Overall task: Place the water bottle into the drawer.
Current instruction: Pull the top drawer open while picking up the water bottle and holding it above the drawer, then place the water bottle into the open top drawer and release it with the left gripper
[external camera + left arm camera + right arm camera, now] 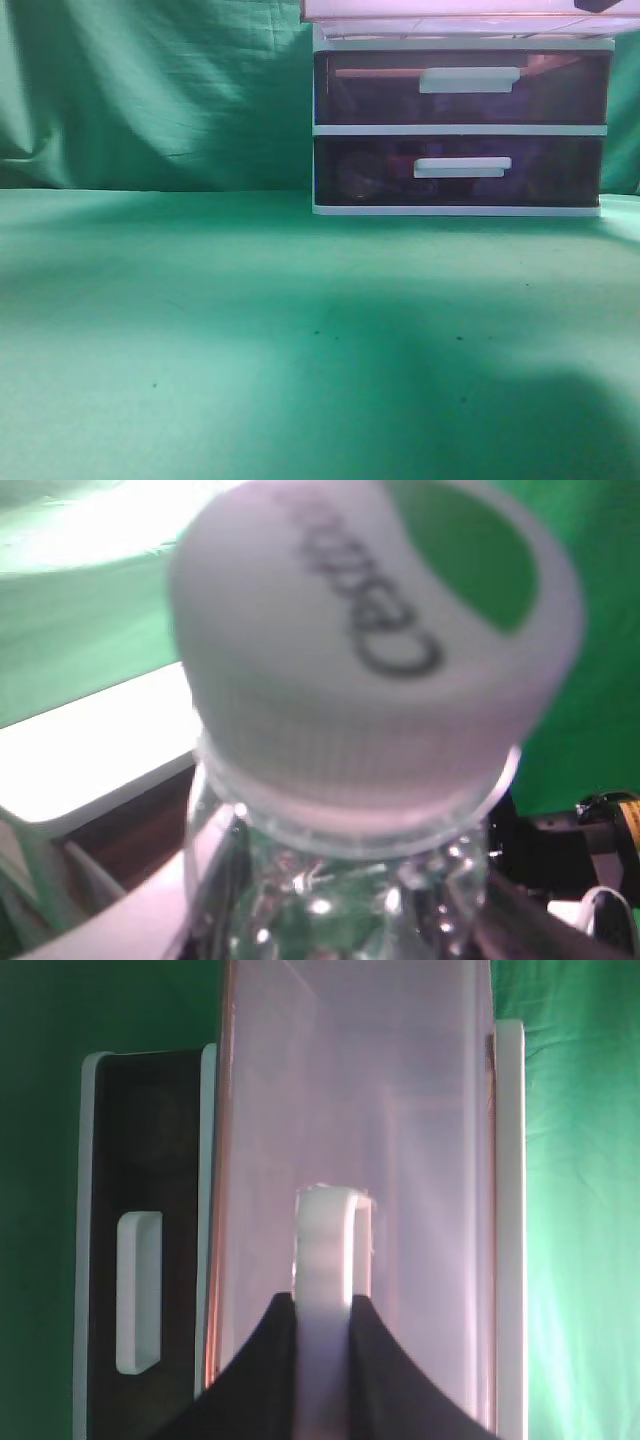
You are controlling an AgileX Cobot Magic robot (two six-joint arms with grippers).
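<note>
The water bottle (370,630), clear with a white and green cap, fills the left wrist view. My left gripper (335,925) is shut on its neck below the cap, with dark fingers on both sides. The drawer (400,1110) is the top one, translucent pink and pulled out of the white-framed unit. My right gripper (323,1320) is shut on its white bar handle (325,1230). In the exterior view only the drawer's underside (450,12) shows at the top edge. The bottle and the left gripper are out of that view.
Two lower dark drawers (460,90) (460,170) are closed, each with a white handle. The unit stands at the back right of the green cloth table (250,330), before a green backdrop. A white edge (90,765) lies below and left of the bottle.
</note>
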